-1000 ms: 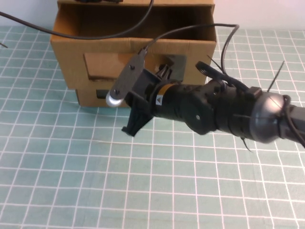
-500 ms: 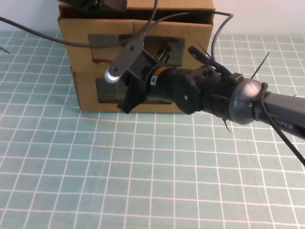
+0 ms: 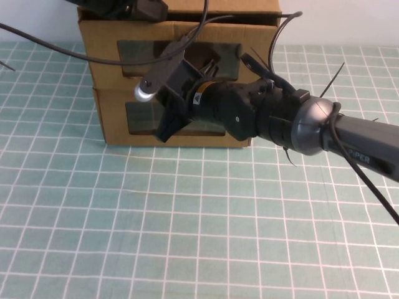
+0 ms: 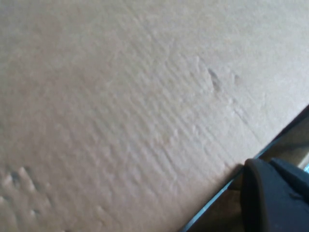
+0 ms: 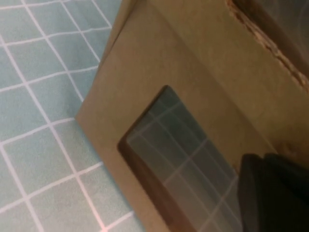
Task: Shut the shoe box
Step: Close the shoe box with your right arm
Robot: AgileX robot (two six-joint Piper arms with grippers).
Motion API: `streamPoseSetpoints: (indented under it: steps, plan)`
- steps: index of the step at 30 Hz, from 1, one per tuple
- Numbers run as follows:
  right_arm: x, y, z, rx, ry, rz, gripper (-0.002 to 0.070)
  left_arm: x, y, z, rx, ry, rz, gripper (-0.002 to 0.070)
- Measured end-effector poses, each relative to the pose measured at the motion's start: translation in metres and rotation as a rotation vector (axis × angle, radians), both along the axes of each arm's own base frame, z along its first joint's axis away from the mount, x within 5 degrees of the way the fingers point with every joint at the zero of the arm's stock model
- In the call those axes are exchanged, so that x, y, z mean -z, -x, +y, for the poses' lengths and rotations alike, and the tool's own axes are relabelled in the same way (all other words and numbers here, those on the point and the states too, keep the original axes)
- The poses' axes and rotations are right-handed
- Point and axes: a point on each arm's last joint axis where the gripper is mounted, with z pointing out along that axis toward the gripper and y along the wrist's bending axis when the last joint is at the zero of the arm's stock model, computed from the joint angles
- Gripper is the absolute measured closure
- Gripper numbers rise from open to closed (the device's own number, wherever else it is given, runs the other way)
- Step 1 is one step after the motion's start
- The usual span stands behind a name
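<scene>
The shoe box (image 3: 103, 59), brown cardboard with a clear window (image 3: 134, 51), is the upper of two stacked boxes at the back of the table. Its front panel stands flush with the front of the box below. My right gripper (image 3: 213, 67) is shut with nothing in it, and its tips press on that front panel just right of the window's middle. The right wrist view shows the dark fingers (image 5: 275, 193) against cardboard beside a window (image 5: 183, 159). My left gripper (image 3: 128, 7) rests on the stack's top at the back left, over bare cardboard (image 4: 120, 106). The white pull tab is hidden.
The lower cardboard box (image 3: 112, 128), with its own window (image 3: 138, 117), carries the shoe box. Black cables (image 3: 62, 50) trail across the box front and around the right arm (image 3: 312, 128). Green gridded mat (image 3: 187, 224) covers the table in front.
The shoe box's drawer, pulled out toward me a second ago, has slid back in until flush. My right gripper moved forward with it, pressing on the front panel.
</scene>
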Motion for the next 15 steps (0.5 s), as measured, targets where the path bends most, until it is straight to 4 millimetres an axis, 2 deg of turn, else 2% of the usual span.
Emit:
streamPoseSetpoints:
  steps: [9, 15]
  plan:
    - [-0.030, 0.030, 0.016, -0.080, 0.019, -0.041, 0.0690, 0.000, 0.000, 0.000, 0.000, 0.002, 0.000, 0.0680]
    - [-0.034, 0.049, 0.031, -0.134, 0.030, -0.048, 0.0690, 0.000, 0.000, 0.000, 0.003, 0.001, 0.003, 0.0680]
